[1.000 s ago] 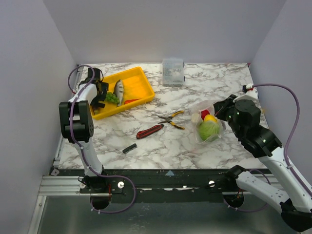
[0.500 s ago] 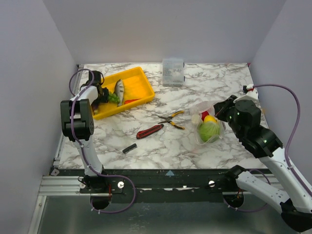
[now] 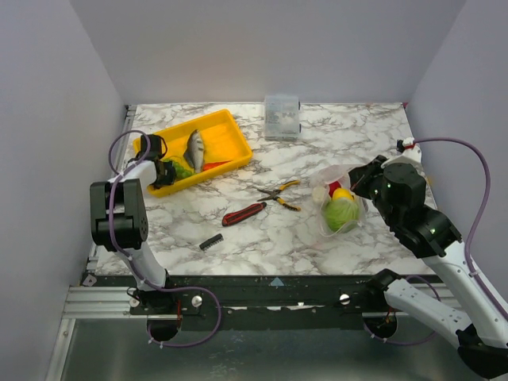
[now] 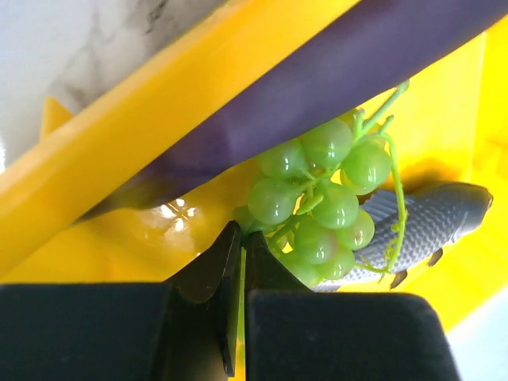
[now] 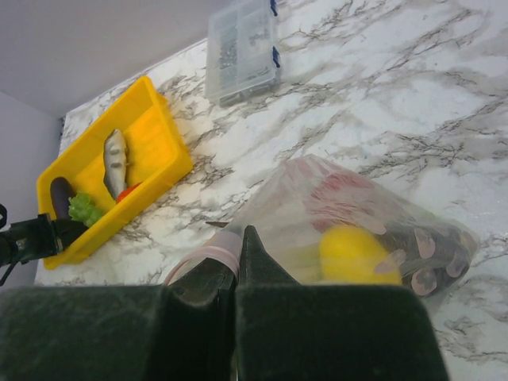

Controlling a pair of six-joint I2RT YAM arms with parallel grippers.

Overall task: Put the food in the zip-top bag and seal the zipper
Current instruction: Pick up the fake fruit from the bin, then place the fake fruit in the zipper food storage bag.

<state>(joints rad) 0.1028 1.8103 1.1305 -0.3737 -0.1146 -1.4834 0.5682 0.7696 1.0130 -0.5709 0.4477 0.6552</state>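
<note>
The green grapes (image 4: 325, 198) lie in the yellow tray (image 3: 218, 127) beside the grey fish (image 4: 444, 218), under the purple eggplant (image 4: 317, 103). My left gripper (image 4: 242, 238) is shut on the grapes' stem, at the tray's near left end (image 3: 168, 171). The zip-top bag (image 3: 340, 202) stands at the right with a green cabbage (image 3: 340, 213), a yellow fruit (image 5: 353, 252) and something red inside. My right gripper (image 5: 238, 238) is shut on the pinkish zipper (image 5: 214, 246) at the bag's mouth, holding it up.
A red-handled knife (image 3: 243, 213) and yellow-handled pliers (image 3: 279, 193) lie mid-table between tray and bag. A clear box (image 3: 282, 115) stands at the back. A small black piece (image 3: 210, 242) lies near the front edge. A red piece (image 3: 213, 165) lies in the tray.
My left gripper has shut on the grapes and shifted toward the tray's near end. The right gripper and bag have not moved.
</note>
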